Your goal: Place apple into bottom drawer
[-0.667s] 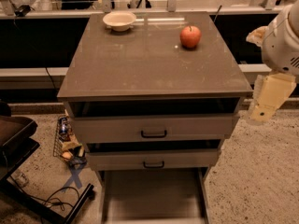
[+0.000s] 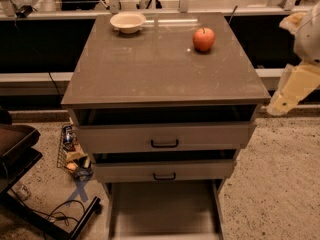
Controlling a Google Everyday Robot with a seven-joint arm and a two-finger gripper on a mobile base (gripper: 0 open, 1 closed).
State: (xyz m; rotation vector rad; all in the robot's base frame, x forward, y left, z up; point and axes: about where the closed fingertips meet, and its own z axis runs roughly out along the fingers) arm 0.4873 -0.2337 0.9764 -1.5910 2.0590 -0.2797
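The red-orange apple (image 2: pixel 204 39) stands on the cabinet top (image 2: pixel 160 69) at its far right. The bottom drawer (image 2: pixel 165 206) is pulled out at the cabinet's foot, with a bare floor and nothing in it. My gripper (image 2: pixel 280 104) hangs on the cream arm at the right edge of the view, off the cabinet's right side. It is above the level of the top and well to the right of and nearer than the apple. It holds nothing that I can see.
A cream shallow bowl (image 2: pixel 128 21) sits at the far left of the cabinet top. The two upper drawers (image 2: pixel 164 143) with black handles stand slightly ajar. Clutter and cables (image 2: pixel 72 156) lie on the floor to the left, beside a dark chair (image 2: pixel 15 149).
The arm at the right has shifted slightly upward. The apple, the bowl and the drawers have not moved.
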